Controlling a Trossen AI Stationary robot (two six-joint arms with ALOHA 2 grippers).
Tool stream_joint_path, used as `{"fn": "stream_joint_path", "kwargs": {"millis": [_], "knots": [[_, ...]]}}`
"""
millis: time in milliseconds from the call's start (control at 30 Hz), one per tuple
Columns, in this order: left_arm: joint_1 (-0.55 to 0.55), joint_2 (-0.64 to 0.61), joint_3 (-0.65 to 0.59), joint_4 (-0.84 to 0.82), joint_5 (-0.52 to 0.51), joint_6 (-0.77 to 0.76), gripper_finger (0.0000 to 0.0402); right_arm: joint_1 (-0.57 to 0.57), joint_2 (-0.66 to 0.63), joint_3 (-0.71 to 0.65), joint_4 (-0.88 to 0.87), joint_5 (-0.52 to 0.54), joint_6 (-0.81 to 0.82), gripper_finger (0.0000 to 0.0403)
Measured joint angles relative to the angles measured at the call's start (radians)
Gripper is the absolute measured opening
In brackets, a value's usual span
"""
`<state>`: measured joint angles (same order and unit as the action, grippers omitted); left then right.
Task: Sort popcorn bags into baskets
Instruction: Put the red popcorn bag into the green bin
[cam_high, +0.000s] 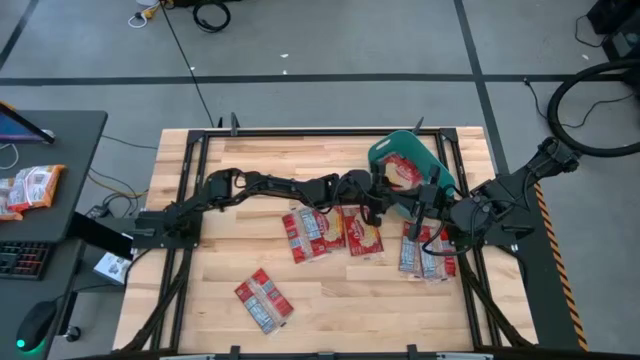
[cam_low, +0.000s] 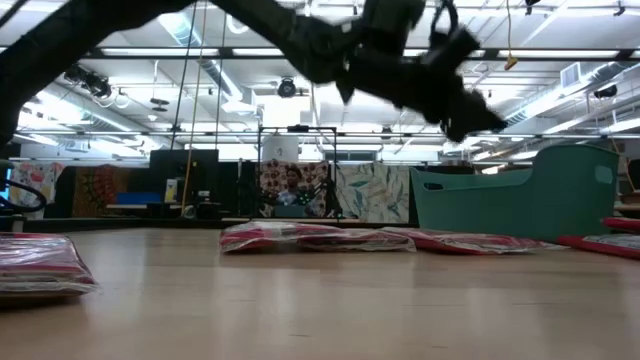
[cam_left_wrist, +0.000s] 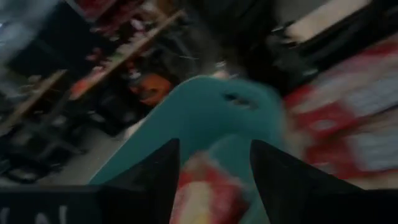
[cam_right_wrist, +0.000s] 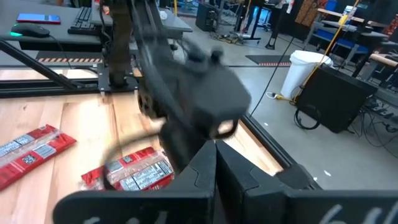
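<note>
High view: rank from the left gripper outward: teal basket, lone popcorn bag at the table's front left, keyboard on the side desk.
1. Teal basket: right beside the left gripper, at the table's far right.
2. Lone popcorn bag: front left of the table, well away.
3. Keyboard: off the table, on the side desk at the left edge, farthest.

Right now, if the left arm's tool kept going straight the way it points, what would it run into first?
Probably the red popcorn bag showing between the left tool's spread fingers, lying in the teal-green rectangular plastic basket. Just beyond it comes the basket's far wall, though the blur leaves depth uncertain.
</note>
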<state>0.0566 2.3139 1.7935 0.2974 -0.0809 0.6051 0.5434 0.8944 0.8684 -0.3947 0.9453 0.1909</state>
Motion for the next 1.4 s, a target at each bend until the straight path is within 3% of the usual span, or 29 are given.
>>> {"fn": "stream_joint_path", "kwargs": {"millis": [333, 467, 833, 967, 1167, 1400], "knots": [[-0.078, -0.156, 0.001, -0.475, 0.015, -0.022, 0.0187, 0.0, 0.0, 0.0, -0.007, -0.013, 0.0, 0.0012], [-0.112, -0.175, 0.0, -0.648, -0.011, -0.095, 0.0179, 0.0, 0.003, 0.0, -0.012, -0.031, -0.004, 0.0012], [-0.24, -0.186, 0.0, -1.027, -0.364, -0.33, 0.0172, -0.009, 0.004, 0.0, -0.019, -0.031, -0.087, 0.0012], [-0.306, -0.219, -0.001, -1.174, -0.44, -0.472, 0.0172, -0.017, 0.004, 0.0, -0.019, -0.031, -0.107, 0.0012], [-0.415, -0.249, 0.0, -1.359, -0.449, -0.682, 0.0171, -0.018, 0.004, -0.001, -0.017, -0.046, -0.134, 0.0012], [-0.52, -0.252, 0.0, -1.48, -0.306, -0.852, 0.0171, -0.017, 0.004, -0.001, -0.028, -0.092, -0.146, 0.0012]]}}
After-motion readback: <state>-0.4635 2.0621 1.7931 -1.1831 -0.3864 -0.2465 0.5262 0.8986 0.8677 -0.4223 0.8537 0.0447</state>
